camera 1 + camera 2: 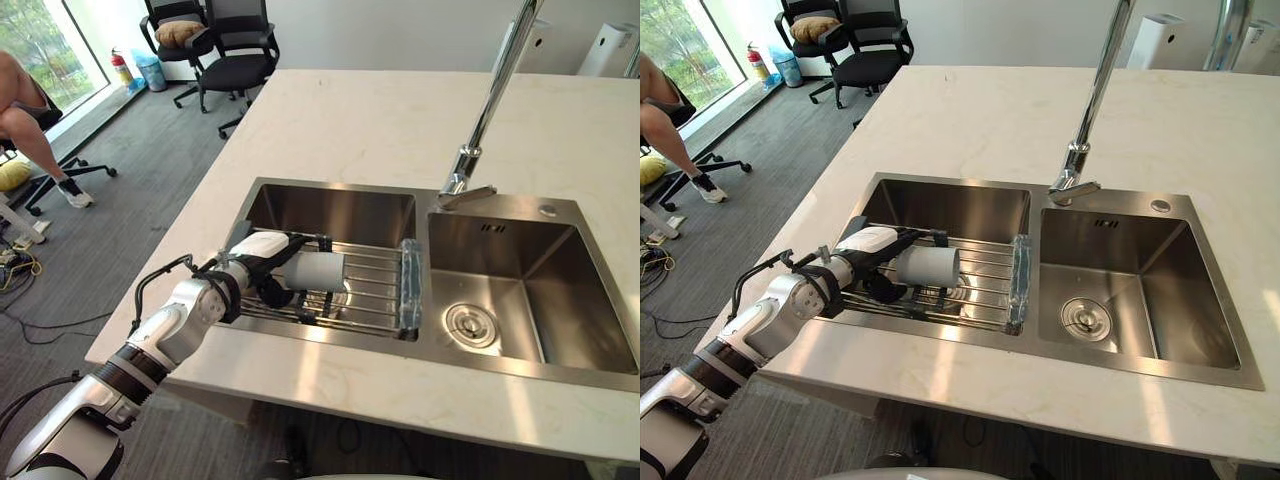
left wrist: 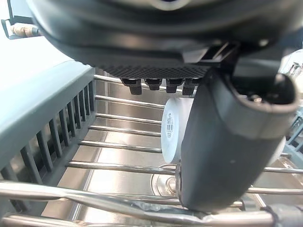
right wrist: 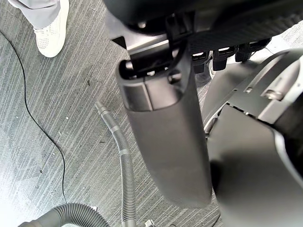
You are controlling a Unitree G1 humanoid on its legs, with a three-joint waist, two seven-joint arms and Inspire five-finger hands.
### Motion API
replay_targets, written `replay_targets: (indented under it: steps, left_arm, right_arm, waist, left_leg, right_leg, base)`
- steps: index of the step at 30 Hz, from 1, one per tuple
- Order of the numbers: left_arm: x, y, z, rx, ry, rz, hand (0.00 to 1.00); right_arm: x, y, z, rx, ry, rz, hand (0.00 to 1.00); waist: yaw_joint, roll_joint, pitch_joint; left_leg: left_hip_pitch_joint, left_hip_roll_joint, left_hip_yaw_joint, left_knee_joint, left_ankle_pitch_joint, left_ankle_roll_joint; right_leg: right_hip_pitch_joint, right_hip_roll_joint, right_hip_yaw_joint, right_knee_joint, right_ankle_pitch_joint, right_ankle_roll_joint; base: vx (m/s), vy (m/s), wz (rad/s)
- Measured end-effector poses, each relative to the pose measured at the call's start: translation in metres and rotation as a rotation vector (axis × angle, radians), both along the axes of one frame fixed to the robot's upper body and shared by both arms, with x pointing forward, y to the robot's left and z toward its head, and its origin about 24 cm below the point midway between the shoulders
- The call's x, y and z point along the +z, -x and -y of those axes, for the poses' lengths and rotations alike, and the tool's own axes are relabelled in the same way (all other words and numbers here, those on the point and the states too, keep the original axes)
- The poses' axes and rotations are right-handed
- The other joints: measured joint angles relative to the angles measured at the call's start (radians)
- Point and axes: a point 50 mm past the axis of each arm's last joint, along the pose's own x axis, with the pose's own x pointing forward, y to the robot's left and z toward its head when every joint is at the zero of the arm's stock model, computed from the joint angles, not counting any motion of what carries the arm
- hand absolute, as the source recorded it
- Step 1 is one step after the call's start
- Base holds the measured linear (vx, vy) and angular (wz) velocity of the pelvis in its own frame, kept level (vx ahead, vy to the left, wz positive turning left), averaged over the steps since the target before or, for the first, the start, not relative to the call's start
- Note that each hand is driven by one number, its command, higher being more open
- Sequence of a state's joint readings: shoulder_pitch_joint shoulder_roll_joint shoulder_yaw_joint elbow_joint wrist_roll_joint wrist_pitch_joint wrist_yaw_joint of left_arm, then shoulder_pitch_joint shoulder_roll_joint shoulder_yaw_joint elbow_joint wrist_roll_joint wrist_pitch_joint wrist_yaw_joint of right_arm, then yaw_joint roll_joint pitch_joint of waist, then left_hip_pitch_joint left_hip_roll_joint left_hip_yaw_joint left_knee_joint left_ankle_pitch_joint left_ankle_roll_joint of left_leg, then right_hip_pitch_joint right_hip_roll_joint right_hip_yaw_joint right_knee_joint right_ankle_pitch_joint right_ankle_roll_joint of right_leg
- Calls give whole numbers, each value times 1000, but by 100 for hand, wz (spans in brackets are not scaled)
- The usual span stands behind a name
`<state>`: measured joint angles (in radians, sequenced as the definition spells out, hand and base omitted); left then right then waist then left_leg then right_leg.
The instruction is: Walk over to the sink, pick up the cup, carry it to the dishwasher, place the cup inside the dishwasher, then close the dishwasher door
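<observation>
A white cup (image 1: 320,270) lies on its side on a wire rack (image 1: 375,300) across the left basin of the steel sink (image 1: 330,212). My left hand (image 1: 262,262) reaches into that basin from the left and is at the cup's near end, with the thumb (image 2: 222,142) on one side and the fingers (image 2: 156,84) on the other, not closed round it. In the left wrist view the cup's flat end (image 2: 171,130) shows just past the thumb. My right hand (image 3: 165,127) hangs low over the carpet, fingers relaxed, holding nothing.
A tall faucet (image 1: 490,100) stands behind the divider, and the right basin (image 1: 520,290) has a drain (image 1: 470,324). The pale countertop (image 1: 400,120) surrounds the sink. Office chairs (image 1: 225,50) and a seated person (image 1: 25,110) are at far left. A grey hose (image 3: 124,165) and a person's shoe (image 3: 51,29) are on the carpet.
</observation>
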<state>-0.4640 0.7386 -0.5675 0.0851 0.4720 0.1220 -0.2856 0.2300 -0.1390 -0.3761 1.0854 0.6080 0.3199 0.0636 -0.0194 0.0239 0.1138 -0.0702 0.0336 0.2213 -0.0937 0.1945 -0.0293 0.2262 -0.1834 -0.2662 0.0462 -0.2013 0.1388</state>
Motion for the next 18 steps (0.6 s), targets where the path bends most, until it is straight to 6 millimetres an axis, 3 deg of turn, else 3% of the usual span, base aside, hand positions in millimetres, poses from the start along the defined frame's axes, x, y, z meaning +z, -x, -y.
replay_targets:
  steps: [5, 18]
  left_arm:
    - [-5, 0, 0, 61, 12, -4, 100]
    - [-16, 11, 4, 39, 28, 90, 100]
  right_arm:
    - [0, -10, 0, 21, 7, 22, 100]
    - [0, -10, -1, 17, 12, 20, 100]
  waist:
    - [-24, 4, 23]
    - [-18, 3, 35]
  left_leg:
    - [1, -1, -3, 0, 0, 0]
    - [10, -3, 1, 0, -5, -1]
  right_leg:
    - [3, 0, -6, -1, 0, 1]
    - [15, -8, -20, -8, -2, 5]
  base:
    - [0, 0, 0]
    - [-12, -5, 0]
